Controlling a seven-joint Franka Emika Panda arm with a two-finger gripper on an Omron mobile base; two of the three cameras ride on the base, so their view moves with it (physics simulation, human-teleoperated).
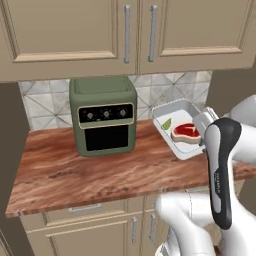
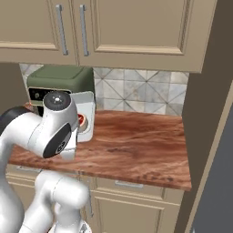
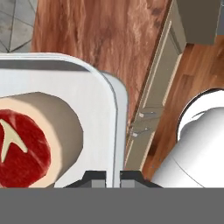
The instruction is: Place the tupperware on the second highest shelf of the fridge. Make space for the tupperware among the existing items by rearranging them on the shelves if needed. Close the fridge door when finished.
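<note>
- Two things stand out for me in the left base view: the tupperware point(image 1: 181, 131), tilted above the wooden counter point(image 1: 100, 172) right of the green oven point(image 1: 103, 115), with the steak point(image 1: 186, 132) and a green piece point(image 1: 166, 123) inside.
- Right base view: my arm hides most of the tupperware point(image 2: 87, 116) beside the oven point(image 2: 59, 84).
- Hand view: my gripper point(image 3: 113, 176) pinches the tupperware's rim point(image 3: 114, 131), fingertips point(image 3: 94, 176) nearly together.
</note>
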